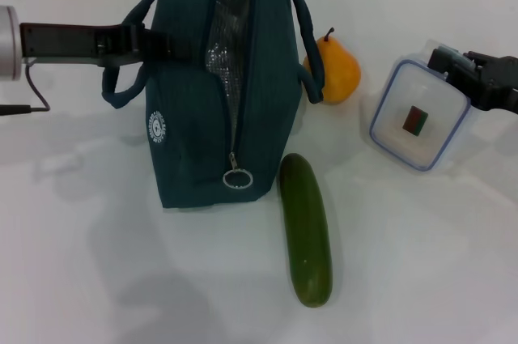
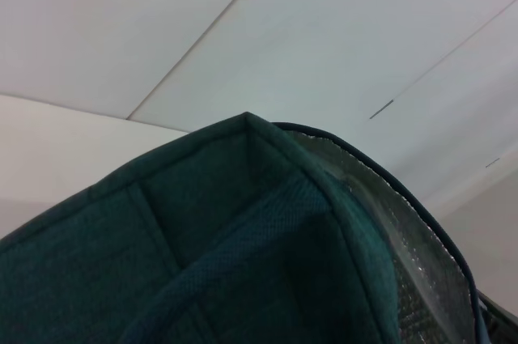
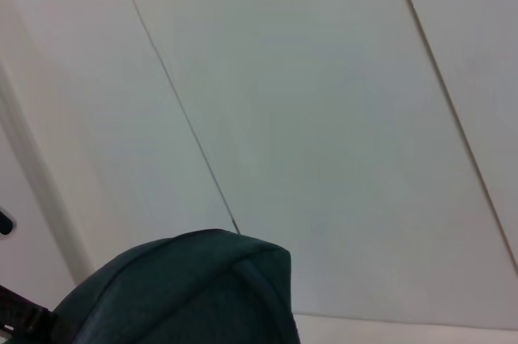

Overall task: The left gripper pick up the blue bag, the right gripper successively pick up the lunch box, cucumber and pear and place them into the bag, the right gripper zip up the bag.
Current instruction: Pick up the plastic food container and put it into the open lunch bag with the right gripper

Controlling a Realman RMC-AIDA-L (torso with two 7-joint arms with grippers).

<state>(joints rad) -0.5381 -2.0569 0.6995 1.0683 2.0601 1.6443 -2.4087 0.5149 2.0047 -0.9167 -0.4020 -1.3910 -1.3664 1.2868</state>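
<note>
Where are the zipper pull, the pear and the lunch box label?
zipper pull (image 1: 238, 178), head view, on its metal ring.
pear (image 1: 336, 70), head view, on its orange body.
lunch box label (image 1: 416, 120), head view, mid-label on the lid.

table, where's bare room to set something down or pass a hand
Free: the table left of the blue bag, and the patch right of the cucumber, below the lunch box. Crowded: between bag, pear and lunch box, where the right gripper sits.

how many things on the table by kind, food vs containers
food: 2, the cucumber and the pear
containers: 2, the blue bag and the lunch box
total: 4
</note>
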